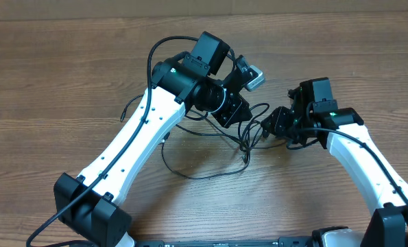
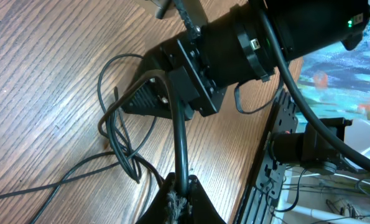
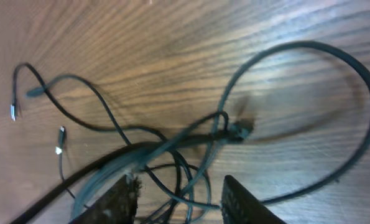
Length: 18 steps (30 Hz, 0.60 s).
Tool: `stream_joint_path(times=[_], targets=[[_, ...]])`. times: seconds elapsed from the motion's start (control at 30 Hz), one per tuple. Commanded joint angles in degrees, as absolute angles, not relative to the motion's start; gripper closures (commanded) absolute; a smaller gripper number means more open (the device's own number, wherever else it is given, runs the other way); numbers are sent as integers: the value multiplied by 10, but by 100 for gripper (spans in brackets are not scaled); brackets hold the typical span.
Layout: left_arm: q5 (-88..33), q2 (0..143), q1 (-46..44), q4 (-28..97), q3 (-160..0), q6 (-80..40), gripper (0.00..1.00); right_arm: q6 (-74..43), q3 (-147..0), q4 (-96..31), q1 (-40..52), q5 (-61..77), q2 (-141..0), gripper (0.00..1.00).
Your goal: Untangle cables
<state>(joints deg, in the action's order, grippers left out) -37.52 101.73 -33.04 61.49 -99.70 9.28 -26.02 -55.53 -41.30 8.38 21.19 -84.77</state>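
Several thin black cables (image 1: 247, 134) lie tangled on the wooden table between the two arms, with a loop (image 1: 190, 168) trailing to the front left. My left gripper (image 2: 182, 194) is shut on one black cable (image 2: 180, 140) that runs up toward the right gripper's fingers (image 2: 148, 99). In the overhead view the left gripper (image 1: 236, 113) is just left of the right gripper (image 1: 272, 125). My right gripper (image 3: 180, 202) is open over the tangle, with several strands (image 3: 191, 171) lying between its fingers. A knot (image 3: 227, 127) sits just beyond them. Two silver-tipped plugs (image 3: 13, 112) (image 3: 59, 149) lie at the left.
The wooden table (image 1: 66, 62) extends around the arms. A large loop of cable (image 3: 359, 124) curves out at the right in the right wrist view. The table's edge with a rack and loose wires (image 2: 290, 180) shows in the left wrist view.
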Motion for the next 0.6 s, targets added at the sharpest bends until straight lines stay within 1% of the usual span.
stream_joint_path(times=[0.0,0.13,0.57], targets=[[-386,999,-332,613,-1014,107,96,-283,-551,-396,84,221,-850,57],[-386,999,-332,613,-1014,107,96,-295,-551,-379,84,220,-850,58],[-386,999,-332,615,-1014,107,96,-428,-551,-377,84,203,-851,57]])
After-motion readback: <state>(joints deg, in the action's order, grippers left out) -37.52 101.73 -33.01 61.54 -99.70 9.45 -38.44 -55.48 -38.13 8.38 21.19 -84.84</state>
